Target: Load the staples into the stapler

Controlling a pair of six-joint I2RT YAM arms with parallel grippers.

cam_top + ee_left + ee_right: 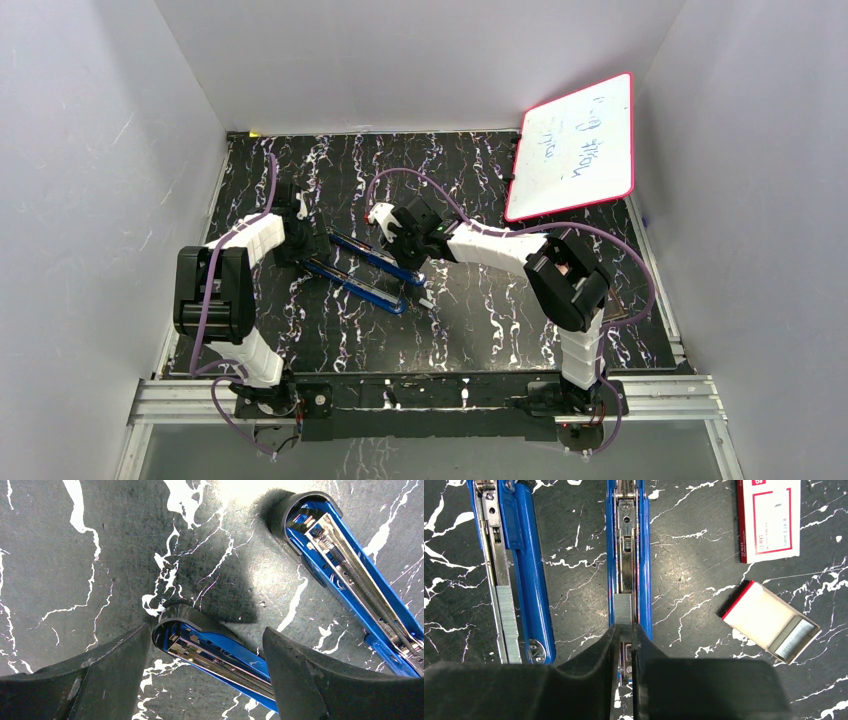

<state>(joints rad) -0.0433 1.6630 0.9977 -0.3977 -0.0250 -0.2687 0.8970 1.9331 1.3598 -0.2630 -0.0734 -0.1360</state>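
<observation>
Two long blue stapler parts lie side by side, open side up. In the right wrist view the middle rail [642, 580] carries a short grey block of staples [622, 609]. My right gripper [624, 630] is shut on that block's near end. The left rail [526, 575] holds a longer strip of staples [506, 620]. My left gripper [207, 652] is open and straddles the black rounded end of the nearer stapler part [225, 652]; its left finger [100, 680] sits close against that end. From above, both grippers [303, 240] [395, 250] meet the stapler [365, 285] at mid-table.
A red-and-white staple box sleeve [769, 517] lies right of the rails, and its open tray [756, 612] holds more staples [796, 637]. A whiteboard [575, 145] leans at the back right. White walls close in the black marbled table [480, 330].
</observation>
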